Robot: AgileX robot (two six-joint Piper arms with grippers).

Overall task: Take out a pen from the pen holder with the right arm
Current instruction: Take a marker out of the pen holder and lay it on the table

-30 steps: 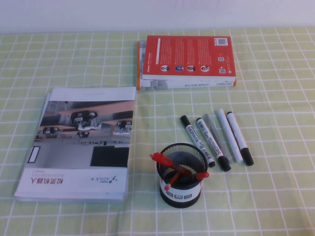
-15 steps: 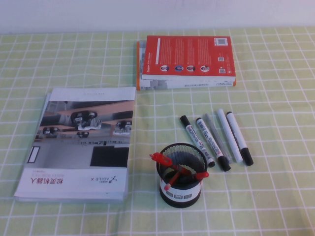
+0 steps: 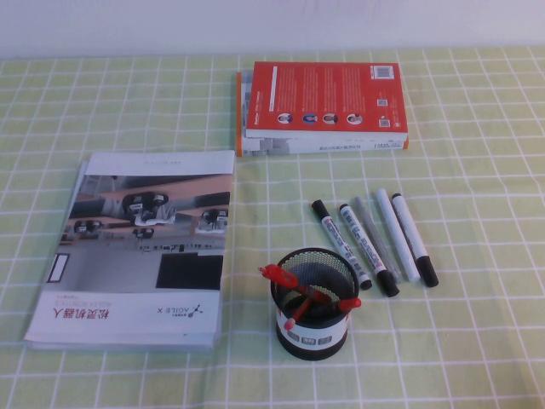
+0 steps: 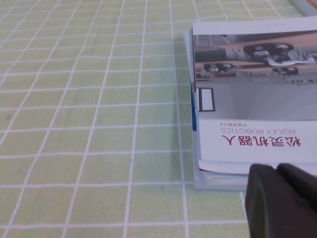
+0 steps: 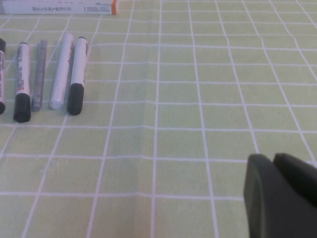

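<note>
A black mesh pen holder (image 3: 313, 304) stands near the table's front, with three red pens (image 3: 294, 286) leaning in it. Several markers (image 3: 375, 240) lie in a row just behind and to the right of it; they also show in the right wrist view (image 5: 74, 74). Neither arm appears in the high view. My right gripper (image 5: 273, 161) is shut and empty, low over bare cloth to the right of the markers. My left gripper (image 4: 275, 171) is shut and empty, by the near corner of the brochure stack (image 4: 252, 99).
A stack of brochures (image 3: 145, 247) lies on the left of the green checked tablecloth (image 3: 477, 341). An orange book (image 3: 322, 106) sits at the back centre; its edge (image 5: 59, 6) shows in the right wrist view.
</note>
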